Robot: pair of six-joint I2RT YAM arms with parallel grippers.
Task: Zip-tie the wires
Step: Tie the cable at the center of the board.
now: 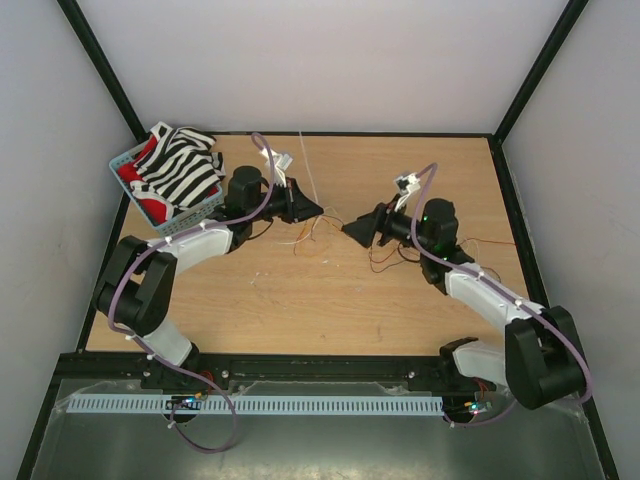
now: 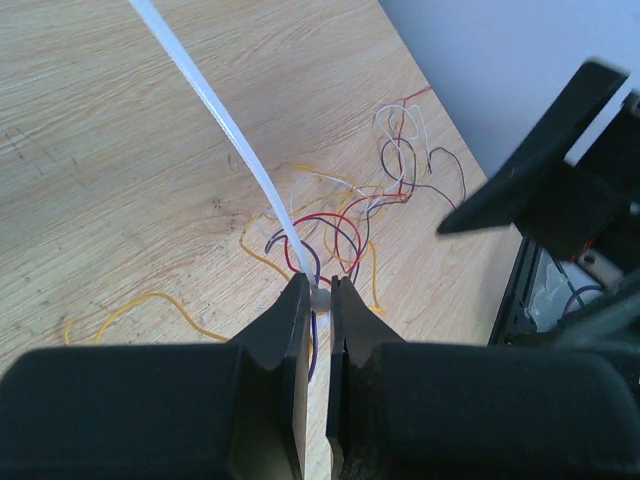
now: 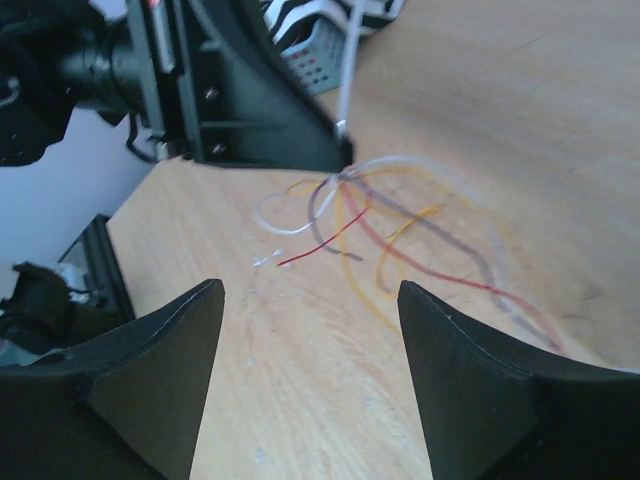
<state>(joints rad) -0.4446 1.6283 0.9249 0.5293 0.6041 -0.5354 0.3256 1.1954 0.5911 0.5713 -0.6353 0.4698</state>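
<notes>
**Left hand pinches the tie; right hand stands open**

Starting from the front edge of the pale wooden table (image 1: 300, 310), the two tips meet mid-board, facing each other and just apart. At the left tip hangs the gathered bunch of thin red, orange and dark curly wires (image 2: 345, 225). The right gripper (image 3: 310, 300) has its fingers spread wide with nothing between them, aimed at the strands; I'd guess it is placed to gather them or take the free end. The left gripper (image 2: 322, 292) is pinched on one end of the thin whitish plastic zip tie (image 2: 225, 130), held up above the table; the strip slants up and away toward the back, probably kept clear for looping. I cannot tell whether it passes round any strand. In the far left corner a blue plastic basket (image 1: 122, 160) holds black-and-white striped cloth (image 1: 185, 165).
</notes>
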